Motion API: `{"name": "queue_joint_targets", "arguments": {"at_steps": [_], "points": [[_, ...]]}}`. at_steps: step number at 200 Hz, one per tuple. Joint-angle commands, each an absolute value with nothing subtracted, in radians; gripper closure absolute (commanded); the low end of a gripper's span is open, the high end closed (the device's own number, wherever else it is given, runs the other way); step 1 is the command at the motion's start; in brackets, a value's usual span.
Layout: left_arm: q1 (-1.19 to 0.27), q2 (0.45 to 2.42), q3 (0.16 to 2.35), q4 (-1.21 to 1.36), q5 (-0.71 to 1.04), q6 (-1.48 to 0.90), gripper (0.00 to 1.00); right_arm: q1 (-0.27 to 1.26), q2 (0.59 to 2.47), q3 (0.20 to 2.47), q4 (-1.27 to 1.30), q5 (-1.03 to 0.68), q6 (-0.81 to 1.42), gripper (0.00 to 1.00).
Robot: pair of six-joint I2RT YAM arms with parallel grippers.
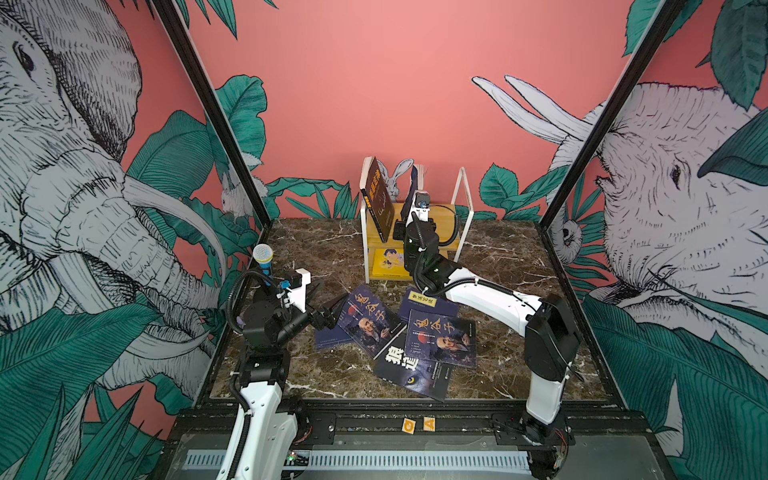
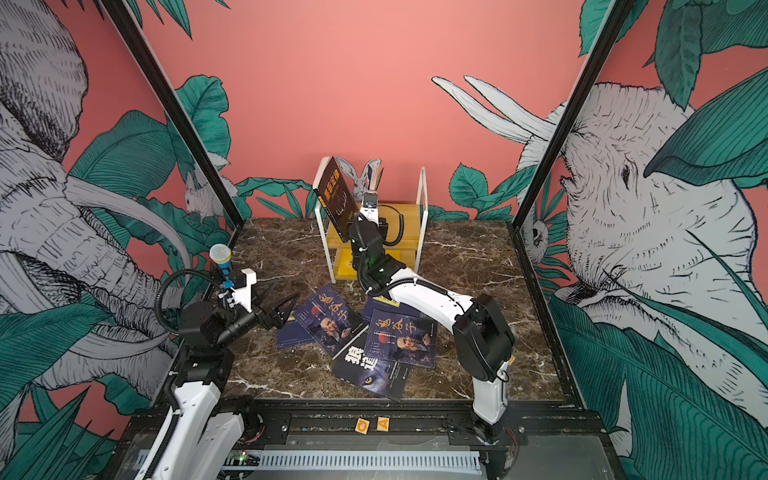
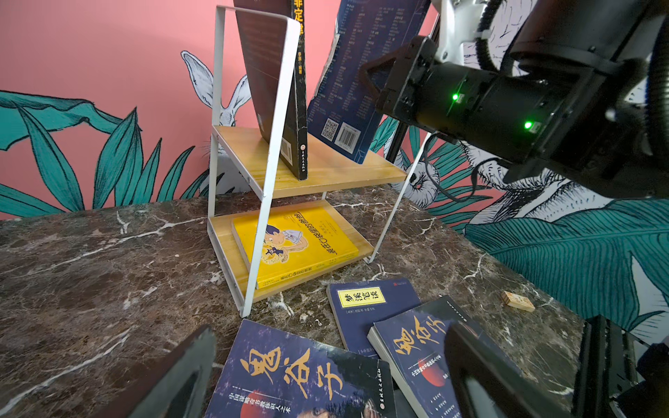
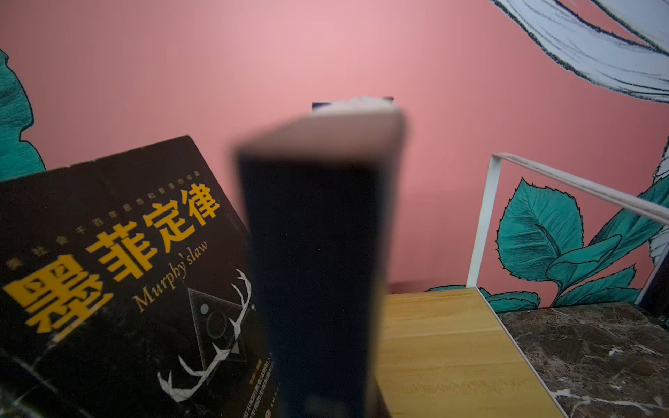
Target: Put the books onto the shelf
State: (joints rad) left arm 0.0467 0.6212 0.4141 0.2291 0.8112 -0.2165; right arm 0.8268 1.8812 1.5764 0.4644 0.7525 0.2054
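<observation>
My right gripper [image 3: 369, 77] is shut on a navy book [image 3: 340, 83] and holds it nearly upright over the upper board [image 3: 325, 170] of the shelf [image 1: 462, 195]; the book's lower corner is at the board. In the right wrist view its dark spine [image 4: 315, 271] fills the middle. Several books lie in a loose overlapping pile on the table: two purple portrait ones [image 1: 370, 324] [image 1: 442, 338], a black wolf-eye one [image 1: 411, 370], a navy one with a yellow label [image 1: 428, 303], and another navy one [image 1: 328, 337] under the left purple cover. My left gripper [image 1: 330, 297] hovers open at the pile's left edge, empty.
A brownish-black book with gold lettering [image 1: 380, 199] leans on the upper board's left end. A bright yellow book [image 1: 386, 264] lies flat on the lower board. A toy microphone [image 1: 264, 259] stands behind the left arm. Two small lettered blocks [image 1: 417, 425] sit on the front rail.
</observation>
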Motion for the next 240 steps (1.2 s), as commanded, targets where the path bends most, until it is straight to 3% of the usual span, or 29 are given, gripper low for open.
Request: {"name": "queue_joint_targets", "arguments": {"at_steps": [1,153,195,240], "points": [[0.047,0.612,0.408,0.239,0.817,-0.193,0.00,0.829,1.901,1.631,0.468,0.768,0.263,1.00],[0.038,0.608,0.411,0.226,0.815,-0.173,0.01,0.854,2.015,1.710,0.453,0.736,0.308,1.00],[0.032,0.602,0.406,0.237,0.819,-0.176,0.00,0.860,2.028,1.719,0.482,0.740,0.284,0.83],[0.029,0.598,0.405,0.240,0.821,-0.176,0.00,0.861,2.038,1.736,0.504,0.743,0.232,0.78]]}}
